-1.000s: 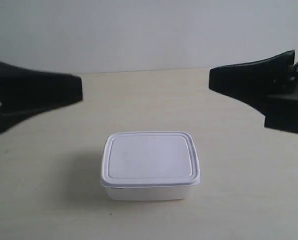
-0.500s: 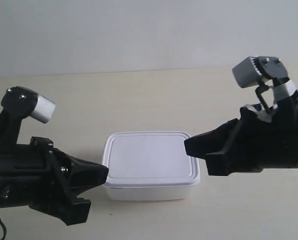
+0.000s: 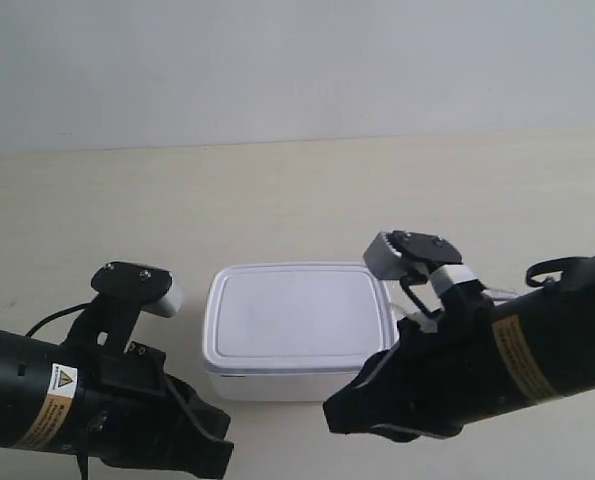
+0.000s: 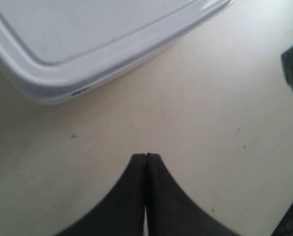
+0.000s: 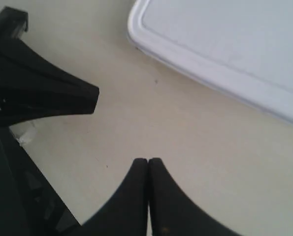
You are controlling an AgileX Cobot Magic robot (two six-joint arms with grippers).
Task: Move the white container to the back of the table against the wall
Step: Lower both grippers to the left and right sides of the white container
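Left gripper [image 4: 146,156]: fingers pressed together, holding nothing. It sits over bare worktop [image 4: 210,123], just near of the white container [image 4: 87,29], not touching it.
Right gripper [image 5: 147,160]: fingers pressed together, empty. It is also on the near side, clear of the white container.
White container position: near-centre of the worktop, flat, lid on, between the two arms.
Handling (judgement): probably light; stiff thin plastic; smooth, slippery walls; lid may pop if squeezed.
Hold point (judgement): opposite side walls below the lid rim, or push low on the near wall.
Count: one white container, one lid, two grippers.
Wall [image 3: 277,70]: far edge, well apart from the white container.
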